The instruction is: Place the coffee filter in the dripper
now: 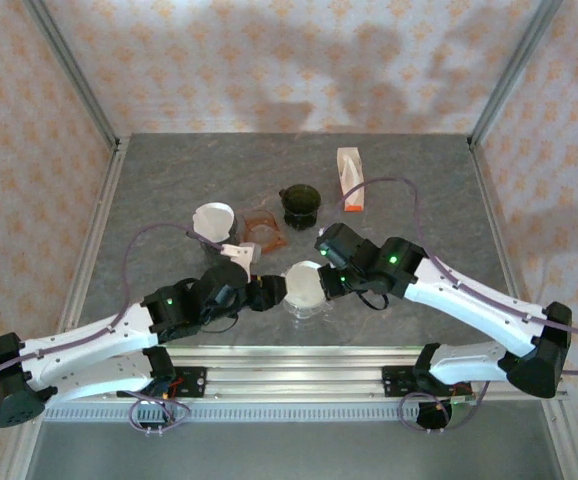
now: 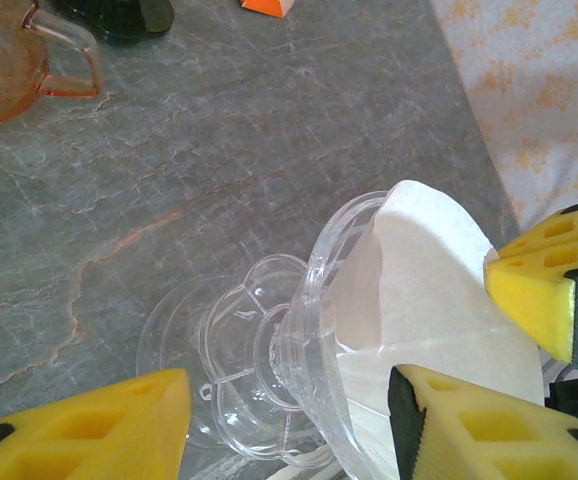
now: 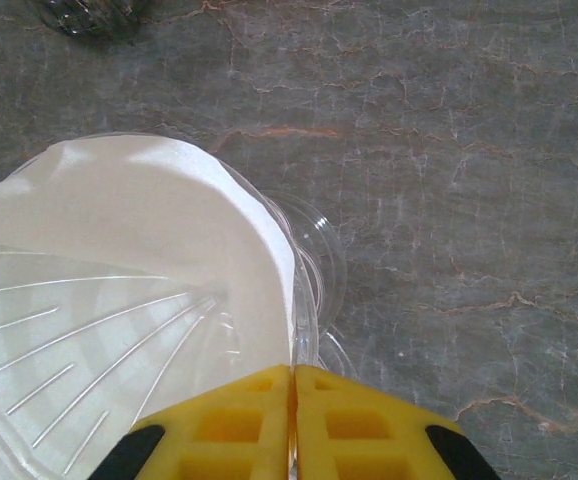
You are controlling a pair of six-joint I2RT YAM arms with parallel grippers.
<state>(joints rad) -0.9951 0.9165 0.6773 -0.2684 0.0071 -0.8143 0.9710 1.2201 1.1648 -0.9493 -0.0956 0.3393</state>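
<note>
1. The dripper (image 1: 304, 308) is clear, glossy plastic. It has a ribbed cone above a scalloped, flower-shaped base ring, and it stands close to the near edge of the surface (image 1: 419, 180), about midway along that edge.
2. The coffee filter (image 3: 159, 210) is thin, matte white paper with a rounded rim and a folded seam. It sits inside the dripper's cone against one wall, and the ribs of the opposite wall are bare.
3. The surface is grey stone-look sheet, veined with pale and rusty lines.
4. The right claw (image 3: 292, 400) has yellow, grid-moulded fingers pressed together, with only a hairline seam between them. The filter's edge runs straight into that seam, so the claw is clamped on the paper at the rim.
5. The left claw (image 2: 289, 400) has its yellow fingers apart, one on each side of the dripper's wall. Whether they press on the plastic is hard to make out.
6. In the left wrist view the dripper's lower part is cut off by the frame, and the far side of the filter is hidden behind a right finger.
7. Further back stands an amber glass cup (image 1: 265, 232) with a handle. Beyond it is a dark green cup (image 1: 299, 205), and a little right of the middle an orange-and-white carton (image 1: 350, 178).
8. A white bowl-shaped thing (image 1: 214, 218) sits left of the amber cup, too small to make out.
</note>
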